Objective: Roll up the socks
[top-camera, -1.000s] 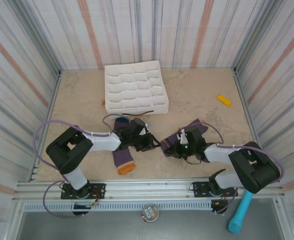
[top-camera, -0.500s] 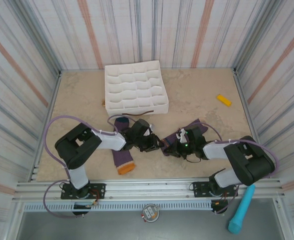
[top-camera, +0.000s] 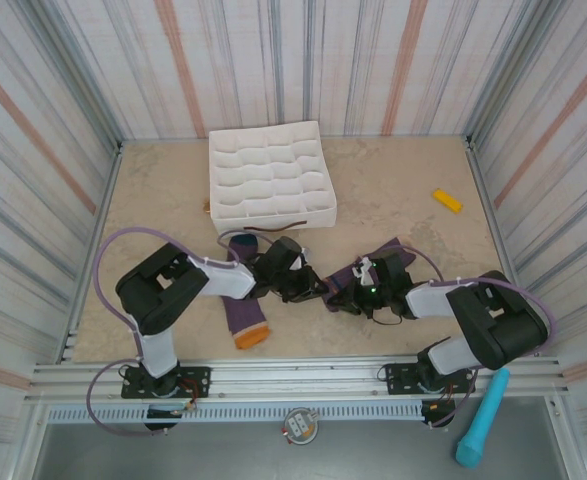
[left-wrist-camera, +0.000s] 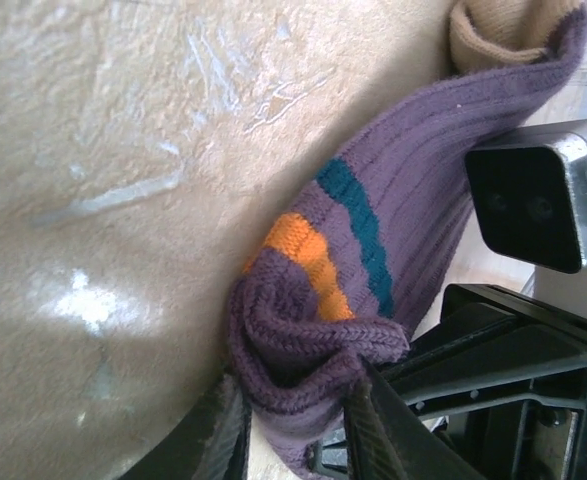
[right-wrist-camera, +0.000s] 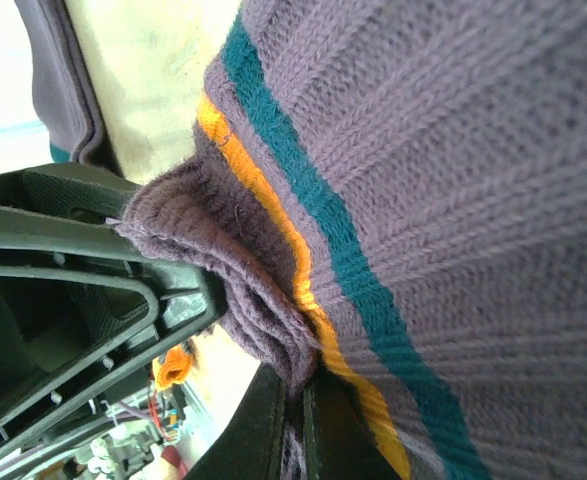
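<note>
One sock [top-camera: 391,254] lies near the front, in the middle, between the two arms. The left gripper [left-wrist-camera: 298,428] has its jaws squeezing the bunched purple end. The right gripper [right-wrist-camera: 295,395] has its jaws pressed tight on that same end. Each holds only a little cloth. If they tug apart, the sock may slip out or stretch instead of rolling. The other sock [top-camera: 241,315] lies flat on the near left.

— The purple ribbed sock with teal and orange bands [top-camera: 391,252]?
— Right of centre, slanted, its left end bunched into folds.
— And the purple orange-toed sock [top-camera: 243,315]?
— Flat to its left, toe nearest.
</note>
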